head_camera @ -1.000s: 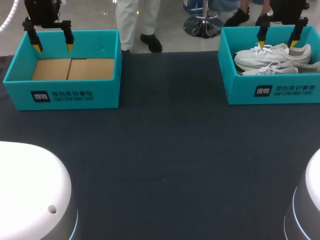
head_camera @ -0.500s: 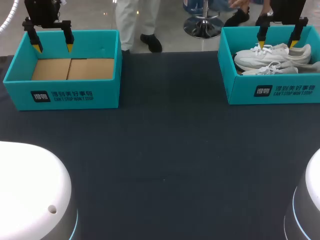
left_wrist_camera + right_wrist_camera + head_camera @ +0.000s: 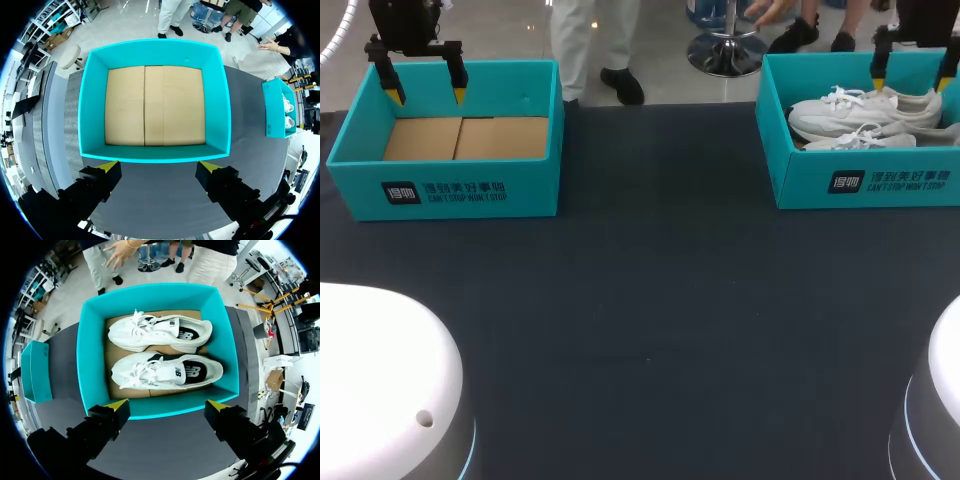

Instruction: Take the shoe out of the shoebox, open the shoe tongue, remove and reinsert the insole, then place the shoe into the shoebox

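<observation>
Two white shoes lie side by side in the teal shoebox (image 3: 865,180) at the table's far right: one farther back (image 3: 865,108), one nearer the front (image 3: 865,138). My right gripper (image 3: 912,72) hangs open above the box's back right part, touching nothing. In the right wrist view the box (image 3: 90,355) holds the far shoe (image 3: 160,332) and the near shoe (image 3: 165,371), both ahead of the open gripper (image 3: 167,407). My left gripper (image 3: 423,90) stands open over a second teal box (image 3: 450,190) at the far left. That box (image 3: 90,115) shows only its cardboard floor ahead of the gripper (image 3: 158,167).
A dark cloth covers the table (image 3: 650,300) between the two boxes. The white bases of my arms fill the front left corner (image 3: 380,380) and front right corner (image 3: 935,400).
My right gripper has shifted to the right above the shoebox, still open. The left arm, both boxes and the shoes have not moved.
</observation>
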Robot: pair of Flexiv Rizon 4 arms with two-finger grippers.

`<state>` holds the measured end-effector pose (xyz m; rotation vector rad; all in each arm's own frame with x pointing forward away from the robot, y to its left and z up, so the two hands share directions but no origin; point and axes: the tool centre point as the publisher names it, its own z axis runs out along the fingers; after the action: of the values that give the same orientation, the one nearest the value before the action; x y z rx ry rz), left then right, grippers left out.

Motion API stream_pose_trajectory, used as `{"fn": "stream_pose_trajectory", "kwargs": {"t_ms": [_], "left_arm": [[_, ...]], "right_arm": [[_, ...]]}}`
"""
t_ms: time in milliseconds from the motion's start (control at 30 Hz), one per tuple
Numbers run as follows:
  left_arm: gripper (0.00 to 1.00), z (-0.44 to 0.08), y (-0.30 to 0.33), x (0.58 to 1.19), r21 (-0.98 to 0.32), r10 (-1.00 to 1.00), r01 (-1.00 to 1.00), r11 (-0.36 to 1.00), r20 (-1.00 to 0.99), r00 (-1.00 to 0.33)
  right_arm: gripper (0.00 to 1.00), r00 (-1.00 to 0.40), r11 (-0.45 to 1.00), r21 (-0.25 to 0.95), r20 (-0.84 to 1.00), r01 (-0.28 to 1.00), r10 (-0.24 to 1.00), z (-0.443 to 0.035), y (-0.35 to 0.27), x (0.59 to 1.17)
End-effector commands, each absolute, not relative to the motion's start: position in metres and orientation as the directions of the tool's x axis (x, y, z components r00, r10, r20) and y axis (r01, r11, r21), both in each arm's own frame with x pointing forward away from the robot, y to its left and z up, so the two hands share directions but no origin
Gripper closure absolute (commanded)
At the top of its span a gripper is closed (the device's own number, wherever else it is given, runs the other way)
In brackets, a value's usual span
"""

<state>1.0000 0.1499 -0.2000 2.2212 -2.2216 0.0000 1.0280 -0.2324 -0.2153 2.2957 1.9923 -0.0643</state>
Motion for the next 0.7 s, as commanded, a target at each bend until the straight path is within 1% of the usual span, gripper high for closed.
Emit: {"fn": "stream_pose_trajectory", "kwargs": {"t_ms": [33,133,367,700], "left_arm": [[0.0,-0.2,0.15,1.0,0.0,-1.0,-1.0,0.0,0.0,0.0],[0.0,-0.2,0.15,1.0,0.0,-1.0,-1.0,0.0,0.0,0.0],[0.0,-0.2,0.15,1.0,0.0,-1.0,-1.0,0.0,0.0,0.0],[0.0,-0.2,0.15,1.0,0.0,-1.0,-1.0,0.0,0.0,0.0]], "right_arm": [[0.0,0.164,-0.161,0.04,-0.098,0.986,0.982,-0.225,-0.252,1.035],[0.0,0.201,-0.197,0.05,-0.1,0.979,0.974,-0.233,-0.27,1.036],[0.0,0.219,-0.214,0.055,-0.109,0.975,0.97,-0.253,-0.297,1.04],[0.0,0.28,-0.273,0.065,-0.145,0.96,0.949,-0.28,-0.329,1.047]]}}
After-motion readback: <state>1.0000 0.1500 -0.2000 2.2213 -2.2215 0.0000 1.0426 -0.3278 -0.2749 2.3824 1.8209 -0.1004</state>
